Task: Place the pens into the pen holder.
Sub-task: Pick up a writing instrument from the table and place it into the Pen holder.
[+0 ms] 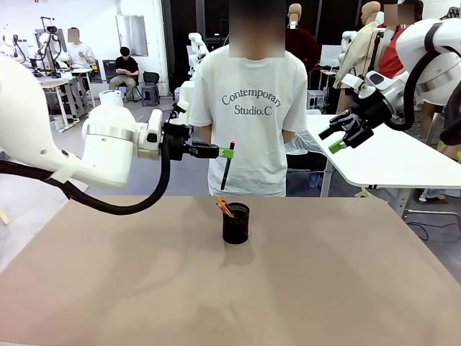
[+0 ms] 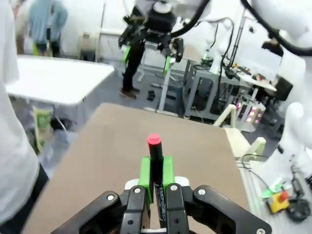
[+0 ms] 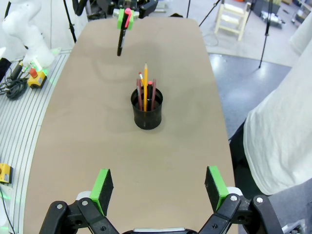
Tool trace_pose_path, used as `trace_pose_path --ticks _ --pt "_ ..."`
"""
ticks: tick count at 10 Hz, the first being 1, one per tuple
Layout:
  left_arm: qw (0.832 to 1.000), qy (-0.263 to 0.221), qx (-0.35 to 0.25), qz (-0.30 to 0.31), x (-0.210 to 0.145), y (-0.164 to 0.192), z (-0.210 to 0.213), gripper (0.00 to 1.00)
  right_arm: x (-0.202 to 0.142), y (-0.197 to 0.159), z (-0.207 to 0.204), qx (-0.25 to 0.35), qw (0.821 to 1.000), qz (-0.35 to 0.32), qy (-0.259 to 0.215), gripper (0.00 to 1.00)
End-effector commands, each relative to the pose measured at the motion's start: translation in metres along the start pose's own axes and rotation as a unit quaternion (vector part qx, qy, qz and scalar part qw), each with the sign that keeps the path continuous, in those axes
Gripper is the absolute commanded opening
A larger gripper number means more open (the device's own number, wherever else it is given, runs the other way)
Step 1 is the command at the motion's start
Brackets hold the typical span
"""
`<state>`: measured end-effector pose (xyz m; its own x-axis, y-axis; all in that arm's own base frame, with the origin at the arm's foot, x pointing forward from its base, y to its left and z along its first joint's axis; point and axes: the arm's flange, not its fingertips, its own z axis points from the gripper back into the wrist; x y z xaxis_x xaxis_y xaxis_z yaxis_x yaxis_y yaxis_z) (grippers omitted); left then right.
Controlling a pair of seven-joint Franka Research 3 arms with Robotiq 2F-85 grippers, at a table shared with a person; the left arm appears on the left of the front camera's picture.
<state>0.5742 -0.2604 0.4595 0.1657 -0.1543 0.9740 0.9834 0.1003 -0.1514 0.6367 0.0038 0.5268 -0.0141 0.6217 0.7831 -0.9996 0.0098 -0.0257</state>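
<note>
The black mesh pen holder [image 1: 236, 223] stands near the table's middle, also seen from above [image 3: 146, 113]. In it stand an orange-yellow pencil [image 3: 145, 84] and two dark red pens [image 3: 152, 95]. My left gripper [image 1: 227, 152] hovers above and slightly left of the holder, shut on a dark pen [image 1: 227, 173] that hangs down, its tip still above the rim. In the left wrist view, the pen's red end [image 2: 154, 140] sticks out between the green pads [image 2: 145, 171]. My right gripper [image 1: 346, 137] is raised at the right, open and holding nothing; its pads [image 3: 103, 186] stand wide apart.
A person in a white T-shirt [image 1: 248, 122] stands at the far edge of the brown table [image 1: 324, 288], right behind the holder. A white table [image 1: 403, 158] is off to the right. Around the holder the tabletop is bare.
</note>
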Motion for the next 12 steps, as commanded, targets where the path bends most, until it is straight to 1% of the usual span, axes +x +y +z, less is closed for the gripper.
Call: trace_pose_path --ticks 1,2,4,5,6,7,9,10,11,12 --pt "0.997 -0.043 0.001 -0.063 -0.019 0.003 -0.013 0.00 0.001 0.002 0.001 0.003 1.000 0.003 0.000 1.00" --pt "0.996 -0.062 0.004 -0.066 -0.030 0.001 -0.017 0.00 0.001 0.002 0.001 0.003 1.000 0.003 0.000 1.00" --pt "0.995 -0.068 -0.011 -0.076 -0.045 0.002 -0.028 0.00 0.001 0.002 0.001 0.003 1.000 0.003 0.000 1.00" --pt "0.994 -0.077 -0.008 -0.077 -0.051 0.005 -0.033 0.00 0.001 0.002 0.001 0.003 1.000 0.003 0.000 1.00" --pt "0.993 -0.091 -0.035 -0.060 -0.053 0.010 -0.032 0.00 0.001 0.002 0.001 0.003 1.000 0.003 0.000 1.00" --pt "0.996 -0.058 -0.006 -0.069 -0.047 0.007 -0.031 0.00 0.001 0.002 0.001 0.003 1.000 0.003 0.000 1.00" --pt "0.996 -0.058 -0.006 -0.069 -0.047 0.007 -0.031 0.00 0.001 0.002 0.001 0.003 1.000 0.003 0.000 1.00" --pt "0.996 -0.064 -0.017 -0.063 -0.053 0.008 -0.033 0.00 0.001 0.002 0.001 0.003 1.000 0.003 0.000 1.00" --pt "0.995 -0.065 -0.014 -0.076 -0.059 0.011 -0.036 0.00 0.001 0.002 0.001 0.003 1.000 0.003 0.000 1.00" --pt "0.992 -0.088 -0.017 -0.092 -0.063 0.011 -0.041 0.00 0.001 0.002 0.001 0.003 1.000 0.003 0.000 1.00"
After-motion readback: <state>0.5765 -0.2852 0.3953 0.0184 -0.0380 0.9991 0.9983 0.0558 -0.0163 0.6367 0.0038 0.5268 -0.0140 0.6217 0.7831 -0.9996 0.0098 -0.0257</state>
